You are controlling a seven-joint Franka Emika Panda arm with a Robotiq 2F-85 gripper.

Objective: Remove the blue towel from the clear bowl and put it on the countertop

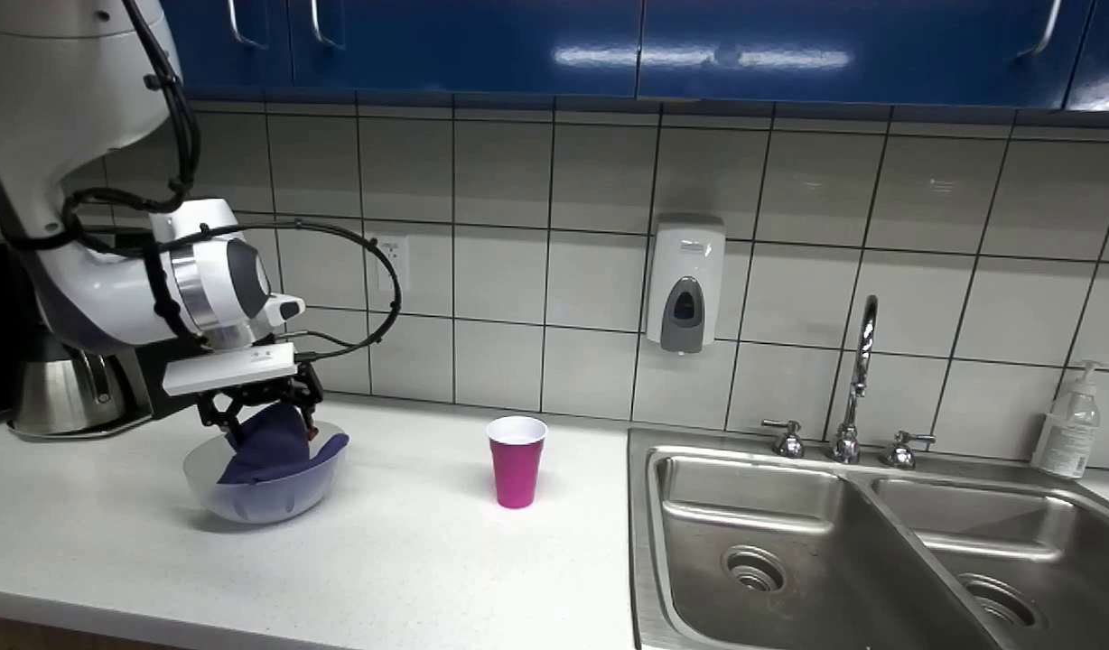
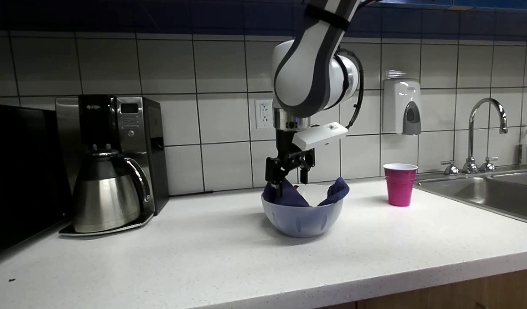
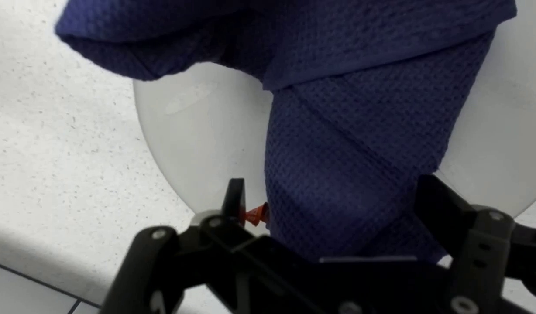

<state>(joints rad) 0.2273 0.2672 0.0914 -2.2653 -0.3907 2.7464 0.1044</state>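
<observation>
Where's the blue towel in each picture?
In an exterior view: towel at the lower left.
In an exterior view: towel just right of the middle, a bit low.
In the wrist view: towel, big, from the top edge down past the middle.
Shared landmark: the clear bowl holding it.

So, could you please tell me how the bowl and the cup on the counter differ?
The bowl is wide and rounded; the cup is narrower and tapers toward its base. The bowl looks translucent, the cup pink outside and white inside. The bowl holds the blue towel, while the cup stands nearer the sink. Both rest on the countertop.
</observation>
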